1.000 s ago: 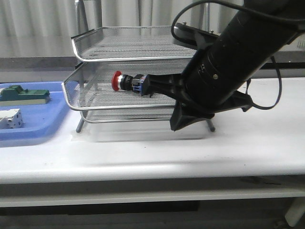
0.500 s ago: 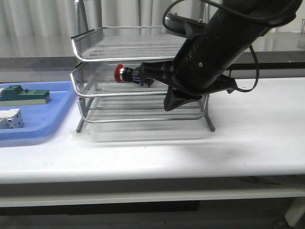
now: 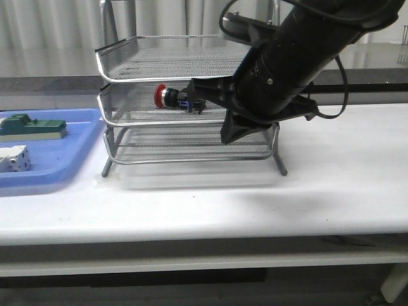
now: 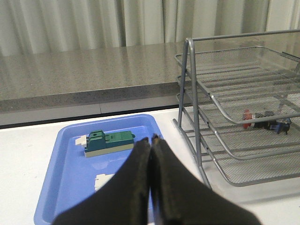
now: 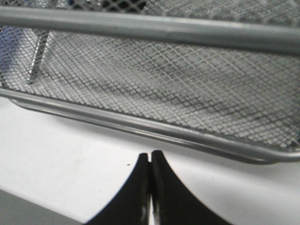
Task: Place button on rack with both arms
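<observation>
The button [image 3: 171,97] lies on its side in the middle tray of the silver wire rack [image 3: 127,60], red head pointing left. It also shows in the left wrist view [image 4: 255,117] inside the rack [image 4: 192,93]. My right gripper [image 3: 225,141] is shut and empty, pointing down and left at the front of the rack's lower trays. In the right wrist view its shut tips [image 5: 150,153] sit just before a tray's front rim [image 5: 140,124]. My left gripper [image 4: 151,138] is shut and empty in front of the blue tray, left of the rack.
A shallow blue tray [image 3: 70,159] lies left of the rack and holds a green flat part [image 3: 35,127] and a white block [image 3: 14,159]. The same tray [image 4: 70,187] and green part [image 4: 108,141] show in the left wrist view. The right arm's thick body covers the rack's right half.
The middle tray with the button has slid back into the rack. My right arm moved left and toward the rack with it. Little moved in the last half second.
</observation>
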You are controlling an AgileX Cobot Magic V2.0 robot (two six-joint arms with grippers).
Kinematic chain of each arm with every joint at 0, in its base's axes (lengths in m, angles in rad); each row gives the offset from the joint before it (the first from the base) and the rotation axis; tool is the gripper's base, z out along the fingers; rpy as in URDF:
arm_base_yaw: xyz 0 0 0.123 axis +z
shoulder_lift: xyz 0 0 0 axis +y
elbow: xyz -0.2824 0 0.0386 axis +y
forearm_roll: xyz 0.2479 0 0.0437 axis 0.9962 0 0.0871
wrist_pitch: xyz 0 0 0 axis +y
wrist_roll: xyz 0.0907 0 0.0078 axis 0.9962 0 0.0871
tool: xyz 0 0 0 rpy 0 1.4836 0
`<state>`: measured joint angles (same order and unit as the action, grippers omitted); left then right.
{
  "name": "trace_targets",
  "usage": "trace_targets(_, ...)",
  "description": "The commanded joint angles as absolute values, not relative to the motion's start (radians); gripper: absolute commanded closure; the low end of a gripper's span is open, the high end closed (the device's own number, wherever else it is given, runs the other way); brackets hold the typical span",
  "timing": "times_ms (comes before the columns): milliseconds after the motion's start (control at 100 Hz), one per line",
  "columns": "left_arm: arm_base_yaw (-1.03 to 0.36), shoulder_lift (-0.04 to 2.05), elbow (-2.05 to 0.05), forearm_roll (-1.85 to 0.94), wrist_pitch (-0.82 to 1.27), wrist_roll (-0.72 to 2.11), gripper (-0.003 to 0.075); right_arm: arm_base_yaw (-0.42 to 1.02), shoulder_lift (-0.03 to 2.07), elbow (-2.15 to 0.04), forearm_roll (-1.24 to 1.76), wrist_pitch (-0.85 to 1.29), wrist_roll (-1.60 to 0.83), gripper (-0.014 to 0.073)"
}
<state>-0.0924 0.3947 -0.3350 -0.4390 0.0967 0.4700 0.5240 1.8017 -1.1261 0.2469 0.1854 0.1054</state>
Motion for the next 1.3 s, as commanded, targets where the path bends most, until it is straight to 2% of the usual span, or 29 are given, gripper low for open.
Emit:
trace_targets(0,-0.089,0.398,-0.362,-0.45,0.027,0.459,0.0741,0.518,1.712,-1.159,0.236,0.181,0.097,0.0659)
trace_targets(280,-0.089,0.398,-0.362,-0.45,0.027,0.459,0.0741,0.513,1.57,-1.139,0.1,0.276,0.097,0.0659)
trace_targets(560,-0.089,0.398,-0.362,-0.45,0.027,0.459,0.0741,0.397,1.381,-1.076,0.052,0.313,0.097,0.0659)
trace_targets(920,-0.089,0.398,-0.362,-0.45,0.027,0.459,0.0741,0.222,1.038,-0.902,0.016,0.358,0.097,0.0659)
trace_targets(1290,-0.089,0.398,-0.362,-0.45,0.027,0.459,0.0741,0.197,0.654,-0.695,0.0,0.424,0.097,0.0659)
